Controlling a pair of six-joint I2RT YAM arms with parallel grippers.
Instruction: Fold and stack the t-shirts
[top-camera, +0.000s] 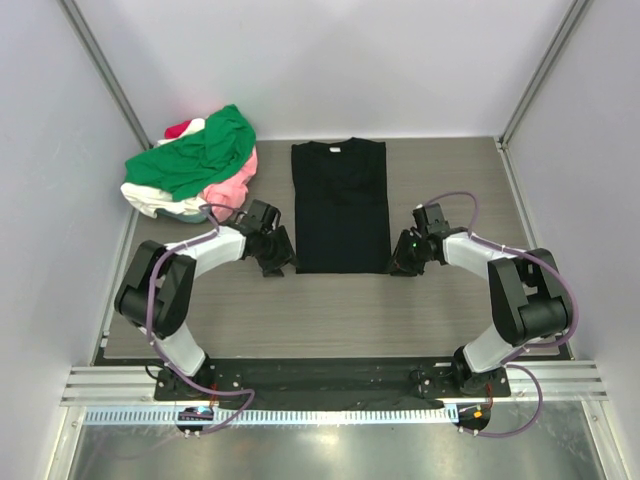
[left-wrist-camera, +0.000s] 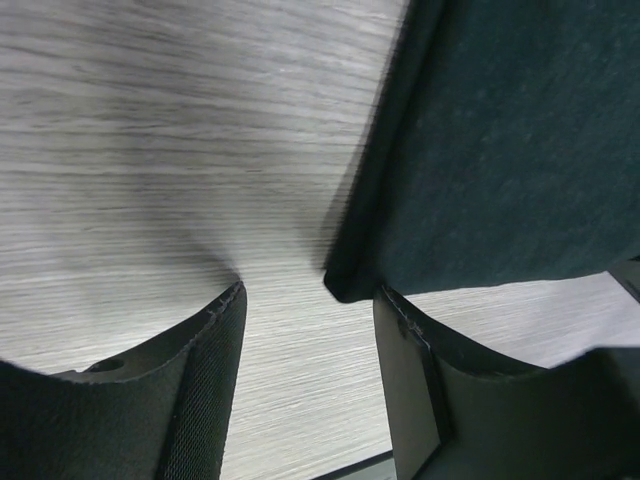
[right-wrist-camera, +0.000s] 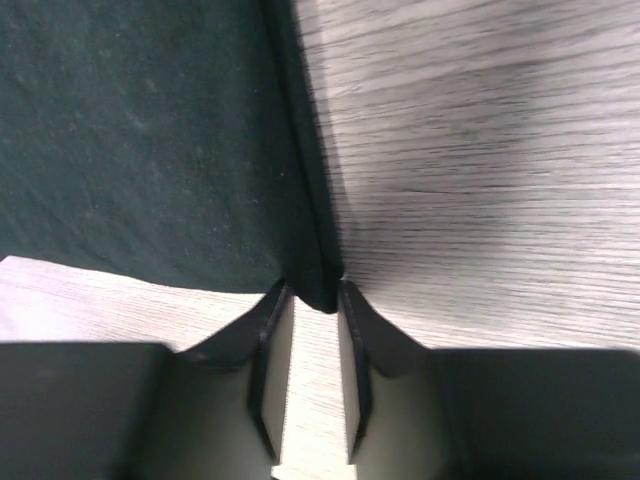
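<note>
A black t-shirt (top-camera: 340, 205) lies flat mid-table, folded lengthwise into a narrow rectangle with the collar at the far end. My left gripper (top-camera: 278, 262) is at its near left corner. In the left wrist view the gripper (left-wrist-camera: 308, 295) is about half open, and the shirt's corner (left-wrist-camera: 350, 283) lies on the table between the fingertips, close to the right finger (left-wrist-camera: 405, 330). My right gripper (top-camera: 405, 262) is at the near right corner. In the right wrist view the gripper (right-wrist-camera: 314, 290) is nearly closed, with the shirt's corner (right-wrist-camera: 320, 285) pinched between the tips.
A heap of shirts sits at the far left: green (top-camera: 200, 150) on top, pink (top-camera: 232, 185), white (top-camera: 150, 200) and a bit of red (top-camera: 180, 128). Grey walls with metal posts close in the table on three sides.
</note>
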